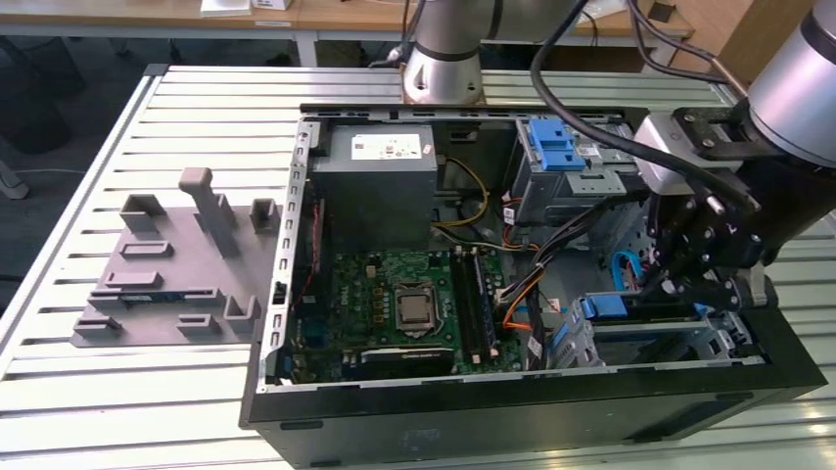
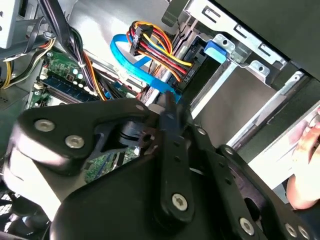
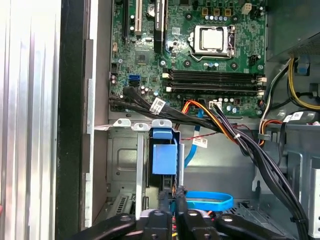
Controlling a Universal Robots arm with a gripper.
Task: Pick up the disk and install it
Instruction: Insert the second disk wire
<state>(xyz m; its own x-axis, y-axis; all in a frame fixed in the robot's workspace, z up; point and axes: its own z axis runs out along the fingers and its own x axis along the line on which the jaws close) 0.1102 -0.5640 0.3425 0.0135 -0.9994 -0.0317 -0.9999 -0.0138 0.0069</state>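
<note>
Fingers (image 3: 172, 202): close together, tips beside the blue cable (image 3: 210, 201); whether they pinch anything cannot be told.
Gripper (image 1: 706, 284): low inside the case (image 1: 523, 411), above the drive cage (image 1: 679, 338).
Disk (image 3: 164, 159): seated in the cage, blue rail showing.
Writing: power supply (image 1: 379, 171) sticker, unreadable.

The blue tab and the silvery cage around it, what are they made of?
The blue tab looks like smooth matte plastic: even colour, soft moulded edges. The cage looks like bare sheet metal: grey, dull shine, thin folded edges with punched holes.
</note>
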